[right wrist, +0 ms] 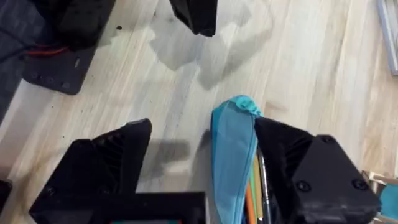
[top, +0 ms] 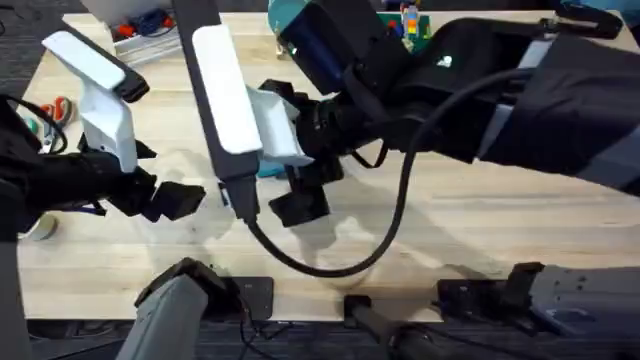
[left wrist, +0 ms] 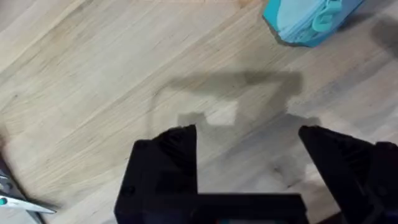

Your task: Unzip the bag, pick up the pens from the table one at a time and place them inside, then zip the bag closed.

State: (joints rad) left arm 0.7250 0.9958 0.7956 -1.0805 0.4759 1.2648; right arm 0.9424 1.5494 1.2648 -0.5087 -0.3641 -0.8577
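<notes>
**Pens in the bag, zipper not shut**

Right wrist view tells the most here. The bag [right wrist: 233, 155] sits between the right gripper [right wrist: 205, 155] fingers, spread wide, with its teal end poking out past the tips. It lies right against one finger [right wrist: 283, 152] and has a clear gap to the other [right wrist: 127, 152] — so not pinched as far as I can see. The opening gapes along the side by that finger, and you can see an orange pen [right wrist: 249, 202] and a darker one [right wrist: 263, 186] lying lengthwise inside. Bare table [right wrist: 311, 68] beyond.

From overhead, the right arm reaches in from the right across the middle, and its gripper [top: 300, 200] hangs over the table [top: 480, 225] centre. Just a sliver of the bag [top: 268, 170] peeks out at its left, tucked under the white lamp-like thing [top: 228, 90] that blocks a lot of the view.

The left gripper [top: 170, 198] is at the left side, well apart from the bag. In its own wrist view the fingers [left wrist: 177, 146] are spread wide too, holding nothing, just wood and a shadow between them — the bag's end [left wrist: 305, 22] sits far off from it. Scissors [top: 55, 110] lie at the far left edge of the table.
</notes>
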